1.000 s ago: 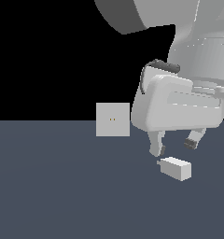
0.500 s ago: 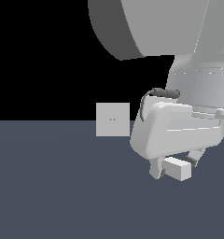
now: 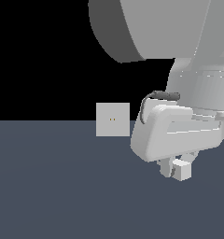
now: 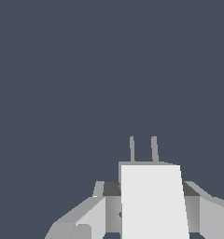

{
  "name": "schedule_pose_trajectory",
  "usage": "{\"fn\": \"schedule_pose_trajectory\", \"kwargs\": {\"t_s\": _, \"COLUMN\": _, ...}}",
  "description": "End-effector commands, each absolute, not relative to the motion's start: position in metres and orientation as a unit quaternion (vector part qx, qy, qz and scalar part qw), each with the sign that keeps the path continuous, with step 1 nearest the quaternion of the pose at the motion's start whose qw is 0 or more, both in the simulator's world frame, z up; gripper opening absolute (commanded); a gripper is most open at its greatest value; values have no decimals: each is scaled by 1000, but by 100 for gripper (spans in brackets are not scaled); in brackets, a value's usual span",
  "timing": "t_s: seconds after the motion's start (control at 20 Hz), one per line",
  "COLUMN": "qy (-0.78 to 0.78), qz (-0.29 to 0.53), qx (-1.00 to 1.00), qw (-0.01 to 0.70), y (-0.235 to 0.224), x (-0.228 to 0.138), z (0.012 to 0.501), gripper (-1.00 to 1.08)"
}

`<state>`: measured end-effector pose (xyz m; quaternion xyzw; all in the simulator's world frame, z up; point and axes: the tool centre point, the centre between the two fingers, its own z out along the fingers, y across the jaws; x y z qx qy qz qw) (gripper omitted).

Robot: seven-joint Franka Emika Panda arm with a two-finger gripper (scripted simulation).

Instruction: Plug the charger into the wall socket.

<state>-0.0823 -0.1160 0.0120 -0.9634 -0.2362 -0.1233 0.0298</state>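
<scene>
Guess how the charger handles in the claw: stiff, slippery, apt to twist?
The charger looks like a rigid, flat-sided block, so it probably won't flex. The claw fingers flank its smooth faces; it may slip if pushed hard. Its thin prongs stick out ahead and look the most fragile part.

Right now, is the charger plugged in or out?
Out. The charger sits between the pincer fingers, apart from the wall socket; its prongs show bare.
</scene>
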Motion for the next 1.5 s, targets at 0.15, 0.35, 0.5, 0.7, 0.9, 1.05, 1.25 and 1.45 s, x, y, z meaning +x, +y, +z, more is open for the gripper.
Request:
{"fn": "schedule_pose_trajectory", "kwargs": {"t_s": 0.15, "qy": -236, "qz": -123, "qx": -963, "qw": 30, "y": -115, "x": -82, "z": 12, "gripper": -100}}
{"fn": "schedule_pose_trajectory", "kwargs": {"t_s": 0.35, "qy": -230, "qz": -124, "qx": -965, "qw": 29, "y": -113, "x": -82, "z": 14, "gripper": -100}}
{"fn": "schedule_pose_trajectory", "kwargs": {"t_s": 0.5, "qy": -220, "qz": -124, "qx": -967, "qw": 28, "y": -108, "x": -81, "z": 17, "gripper": -100}}
{"fn": "schedule_pose_trajectory", "kwargs": {"t_s": 0.7, "qy": -200, "qz": -125, "qx": -971, "qw": 26, "y": -98, "x": -79, "z": 23, "gripper": -100}}
{"fn": "schedule_pose_trajectory", "kwargs": {"t_s": 0.9, "qy": -174, "qz": -127, "qx": -976, "qw": 23, "y": -86, "x": -75, "z": 31, "gripper": -100}}
{"fn": "schedule_pose_trajectory", "kwargs": {"t_s": 1.05, "qy": -151, "qz": -128, "qx": -980, "qw": 20, "y": -75, "x": -71, "z": 38, "gripper": -100}}
{"fn": "schedule_pose_trajectory", "kwargs": {"t_s": 1.25, "qy": -118, "qz": -129, "qx": -985, "qw": 16, "y": -60, "x": -65, "z": 48, "gripper": -100}}
{"fn": "schedule_pose_trajectory", "kwargs": {"t_s": 1.45, "qy": -86, "qz": -130, "qx": -988, "qw": 12, "y": -47, "x": -58, "z": 58, "gripper": -100}}
